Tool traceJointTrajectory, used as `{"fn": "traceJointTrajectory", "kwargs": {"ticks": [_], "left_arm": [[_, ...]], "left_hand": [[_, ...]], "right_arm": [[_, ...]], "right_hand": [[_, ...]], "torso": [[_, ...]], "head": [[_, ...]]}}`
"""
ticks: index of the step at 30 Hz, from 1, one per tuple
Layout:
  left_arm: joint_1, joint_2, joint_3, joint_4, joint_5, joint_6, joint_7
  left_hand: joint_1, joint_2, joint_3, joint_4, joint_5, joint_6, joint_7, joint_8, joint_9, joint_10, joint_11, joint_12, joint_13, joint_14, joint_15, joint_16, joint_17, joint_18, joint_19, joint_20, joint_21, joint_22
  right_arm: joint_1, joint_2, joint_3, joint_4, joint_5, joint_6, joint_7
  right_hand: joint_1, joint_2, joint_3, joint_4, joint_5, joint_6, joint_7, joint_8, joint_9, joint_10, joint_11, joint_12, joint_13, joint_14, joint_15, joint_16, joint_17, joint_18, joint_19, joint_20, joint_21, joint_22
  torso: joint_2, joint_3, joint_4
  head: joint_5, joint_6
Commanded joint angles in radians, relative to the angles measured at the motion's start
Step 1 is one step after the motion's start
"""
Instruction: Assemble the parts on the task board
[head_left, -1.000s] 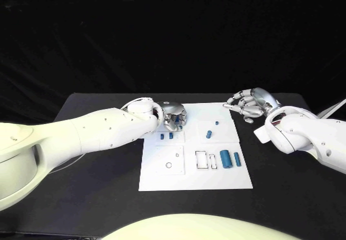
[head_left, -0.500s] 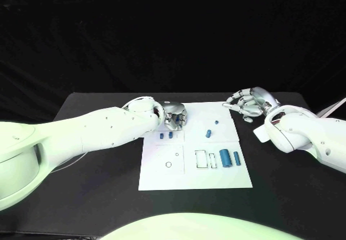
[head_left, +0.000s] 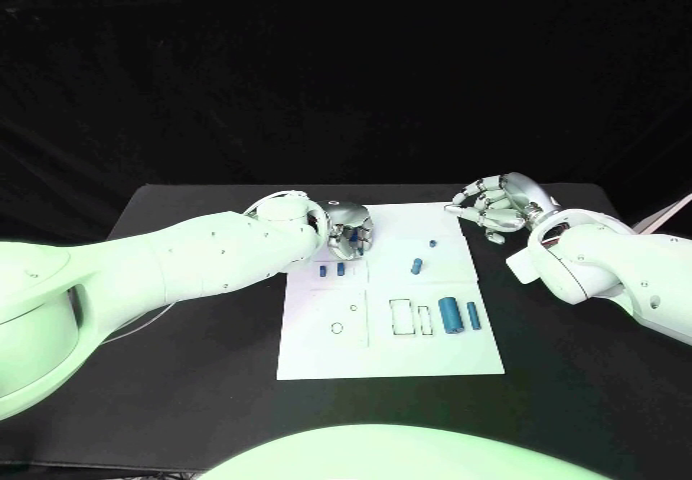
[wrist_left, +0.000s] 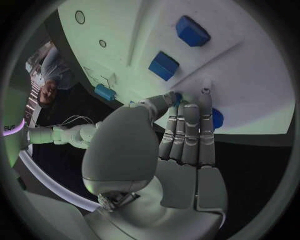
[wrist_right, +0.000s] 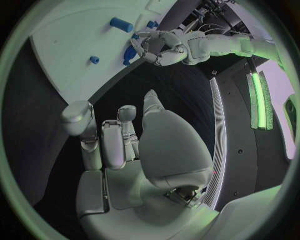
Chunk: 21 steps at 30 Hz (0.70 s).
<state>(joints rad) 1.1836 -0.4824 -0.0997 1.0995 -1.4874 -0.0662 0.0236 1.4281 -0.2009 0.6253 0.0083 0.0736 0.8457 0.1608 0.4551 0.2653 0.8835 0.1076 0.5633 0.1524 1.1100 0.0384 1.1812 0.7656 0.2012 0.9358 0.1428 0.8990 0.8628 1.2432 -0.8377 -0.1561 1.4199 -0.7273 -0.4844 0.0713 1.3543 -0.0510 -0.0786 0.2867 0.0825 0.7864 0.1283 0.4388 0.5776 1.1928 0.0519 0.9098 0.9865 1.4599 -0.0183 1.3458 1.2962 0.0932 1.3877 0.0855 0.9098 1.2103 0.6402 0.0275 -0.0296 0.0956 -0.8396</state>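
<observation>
My left hand (head_left: 348, 232) over task board's (head_left: 389, 365) far left corner, fingers curled round blue part (wrist_left: 214, 118). Other parts lie mid-board. My right hand (head_left: 499, 208) off board's far right edge, fingers curled, holding nothing.

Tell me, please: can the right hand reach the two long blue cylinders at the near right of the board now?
Probably yes. The right hand hovers off the task board holding nothing, and nothing lies over the cylinders; the left hand works far away.
</observation>
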Motion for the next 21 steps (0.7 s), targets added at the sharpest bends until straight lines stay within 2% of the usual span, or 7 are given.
{"fn": "traceJointTrajectory", "kwargs": {"ticks": [1,8,21], "left_arm": [[-0.007,0.0,-0.006,-0.004,-0.004,0.0,0.0],[-0.008,-0.002,-0.006,-0.004,-0.005,-0.024,0.014],[-0.008,-0.008,-0.006,0.005,0.001,-0.067,0.039]], "left_hand": [[0.004,0.016,0.018,-0.006,0.017,0.025,0.004,-0.018,-0.006,0.061,-0.003,-0.035,-0.02,0.028,-0.003,0.036,0.042,-0.016,-0.009,-0.012,0.026,0.015],[0.024,0.032,0.022,-0.035,0.019,0.051,0.002,-0.035,-0.002,0.115,-0.011,-0.045,-0.012,0.072,-0.012,0.077,0.086,-0.016,-0.008,-0.021,0.066,0.044],[0.023,0.041,0.018,-0.047,0.02,0.085,-0.003,-0.044,0.006,0.156,-0.019,-0.056,0.0,0.102,-0.019,0.101,0.116,-0.016,-0.007,-0.027,0.089,0.063]], "right_arm": [[0.0,0.001,0.0,0.001,-0.002,0.002,0.003],[0.0,0.0,0.0,0.003,-0.002,0.002,0.004],[0.0,0.001,0.0,0.003,-0.002,0.001,0.006]], "right_hand": [[-0.006,0.038,-0.03,-0.002,-0.007,0.003,0.002,-0.015,0.014,-0.026,-0.003,-0.003,-0.002,0.044,-0.007,-0.01,0.022,0.022,-0.003,-0.008,-0.007,0.001],[-0.005,0.039,-0.03,-0.002,-0.008,0.004,0.002,-0.014,0.014,-0.025,-0.003,-0.001,-0.001,0.044,-0.007,-0.01,0.022,0.022,-0.003,-0.008,-0.007,0.002],[-0.005,0.039,-0.03,-0.002,-0.008,0.004,0.002,-0.014,0.014,-0.025,-0.003,-0.001,-0.001,0.044,-0.007,-0.01,0.022,0.022,-0.003,-0.008,-0.007,0.002]], "torso": [[0.0,0.0,-0.0003],[0.0,0.0001,0.0],[0.0,0.0002,-0.0005]], "head": [[0.001,-0.001],[0.001,0.0],[0.003,0.0]]}}
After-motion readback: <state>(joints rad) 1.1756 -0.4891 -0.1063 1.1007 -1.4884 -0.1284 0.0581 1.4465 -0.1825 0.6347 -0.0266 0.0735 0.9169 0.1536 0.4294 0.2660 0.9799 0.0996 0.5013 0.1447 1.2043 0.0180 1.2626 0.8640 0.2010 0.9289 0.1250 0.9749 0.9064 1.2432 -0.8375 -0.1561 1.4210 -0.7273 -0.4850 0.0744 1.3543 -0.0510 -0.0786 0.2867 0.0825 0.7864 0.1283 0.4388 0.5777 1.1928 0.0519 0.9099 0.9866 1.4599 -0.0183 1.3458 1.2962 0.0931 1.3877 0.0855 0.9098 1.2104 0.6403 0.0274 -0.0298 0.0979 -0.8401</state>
